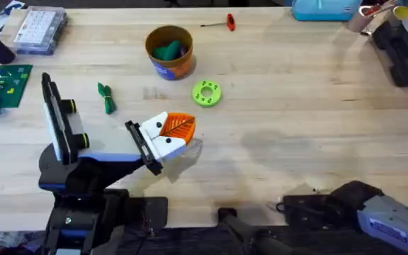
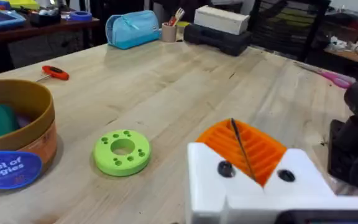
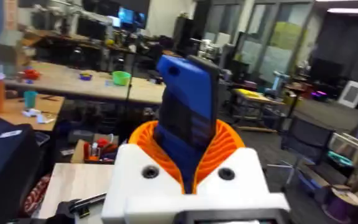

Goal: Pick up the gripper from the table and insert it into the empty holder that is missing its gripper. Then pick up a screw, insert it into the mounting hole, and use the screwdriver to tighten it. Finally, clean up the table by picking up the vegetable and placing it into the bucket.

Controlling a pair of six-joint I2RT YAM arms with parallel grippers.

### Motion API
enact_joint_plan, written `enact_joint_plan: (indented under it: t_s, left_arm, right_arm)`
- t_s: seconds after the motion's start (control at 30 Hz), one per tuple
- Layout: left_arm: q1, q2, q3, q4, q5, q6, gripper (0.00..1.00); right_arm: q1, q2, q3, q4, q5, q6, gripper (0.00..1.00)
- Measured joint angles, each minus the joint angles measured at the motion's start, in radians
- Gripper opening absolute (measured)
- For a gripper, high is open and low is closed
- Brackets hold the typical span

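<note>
The yellow-orange bucket [image 1: 170,65] [image 2: 33,140] stands at the back of the table with green pieces inside. The dark-green vegetable [image 1: 105,98] lies on the wood to its left. A black holder [image 1: 57,120] with two yellow knobs stands at the left. My left gripper [image 1: 184,127] [image 2: 241,140], white with orange pads, hovers low between holder and lime disc. Its fingers are pressed together, with a thin dark line between the pads. My right gripper [image 3: 188,140] points out at the room, shut on the blue screwdriver [image 3: 188,99]. The right arm [image 1: 360,202] sits at the front right.
A lime-green disc with holes [image 1: 206,93] [image 2: 122,151] lies just beyond the left gripper. A red-handled tool [image 1: 229,22] [image 2: 55,73] and a blue pouch [image 1: 324,8] [image 2: 132,28] sit at the back. A clear parts box [image 1: 41,28] and green board [image 1: 4,81] are far left.
</note>
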State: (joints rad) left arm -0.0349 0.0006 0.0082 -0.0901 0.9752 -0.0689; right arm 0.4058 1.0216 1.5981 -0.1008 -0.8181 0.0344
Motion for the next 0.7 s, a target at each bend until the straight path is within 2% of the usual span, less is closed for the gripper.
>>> enact_joint_plan:
  t_s: [0.2,0.37,0.7]
  left_arm:
    - [0.0,0.0,0.0,0.0,0.0,0.0,0.011]
    - [0.0,0.0,0.0,0.0,0.0,0.0,0.011]
    - [0.0,0.0,0.0,0.0,0.0,0.0,0.011]
  right_arm:
    - [0.06,0.108,0.0,0.101,-0.017,0.007,0.048]
    - [0.114,0.218,0.0,0.108,-0.059,0.004,0.049]
    - [0.156,0.235,-0.087,0.071,-0.119,-0.039,0.05]
